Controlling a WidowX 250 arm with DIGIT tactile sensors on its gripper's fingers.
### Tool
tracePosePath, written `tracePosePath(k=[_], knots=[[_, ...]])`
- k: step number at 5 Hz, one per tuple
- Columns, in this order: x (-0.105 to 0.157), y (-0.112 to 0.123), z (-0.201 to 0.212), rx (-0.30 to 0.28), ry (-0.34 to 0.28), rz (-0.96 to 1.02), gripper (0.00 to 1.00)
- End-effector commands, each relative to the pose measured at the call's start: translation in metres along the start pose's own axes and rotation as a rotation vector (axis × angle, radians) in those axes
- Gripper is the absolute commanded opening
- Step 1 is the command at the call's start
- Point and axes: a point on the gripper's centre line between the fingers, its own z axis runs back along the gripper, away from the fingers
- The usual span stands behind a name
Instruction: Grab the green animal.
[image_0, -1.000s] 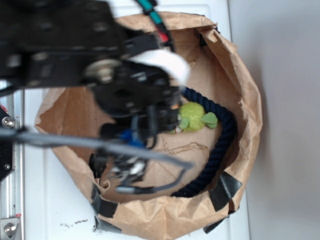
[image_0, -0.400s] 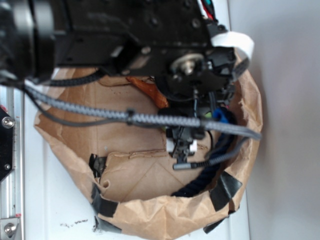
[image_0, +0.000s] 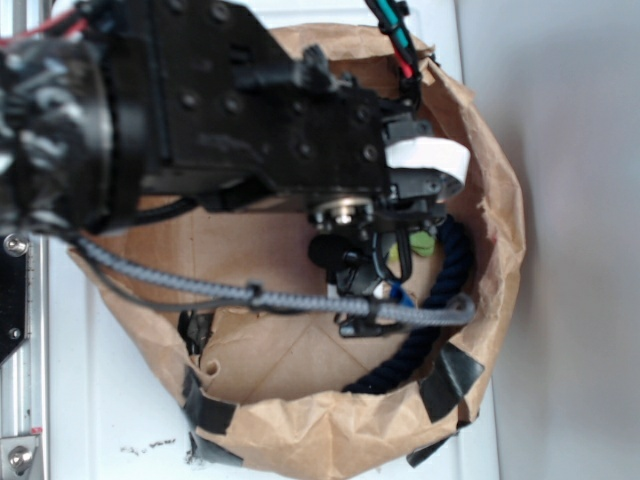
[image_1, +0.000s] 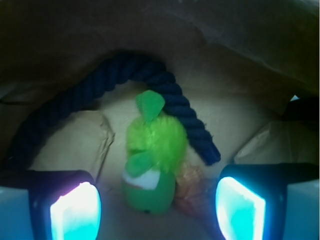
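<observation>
The gripper (image_1: 157, 210) stands wide apart and empty in the wrist view, one lit fingertip pad (image_1: 75, 212) at lower left of the frame and the other at lower right. The green animal (image_1: 150, 162) lies between and just beyond them, at lower centre, on the brown paper floor of the bag (image_1: 235, 115). One dark green flipper points toward the top of the frame and meets the navy rope (image_1: 100, 80), which arches across the upper half. An orange seashell (image_1: 192, 182) sits pressed against the animal's right side. In the exterior view the black arm (image_0: 250, 120) fills the upper left and centre, covering much of the upper part of the paper bag (image_0: 500, 200); only a sliver of the green animal (image_0: 422, 243) shows right of centre, beside the rope (image_0: 440, 290).
</observation>
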Motion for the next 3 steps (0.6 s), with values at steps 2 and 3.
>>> tracePosePath(k=[2,3], knots=[[0.0207,-0.0057,0.0066,-0.081,-0.082,0.022,1.00],[0.0236,-0.0099,0.0009,-0.081,-0.066,0.033,1.00]])
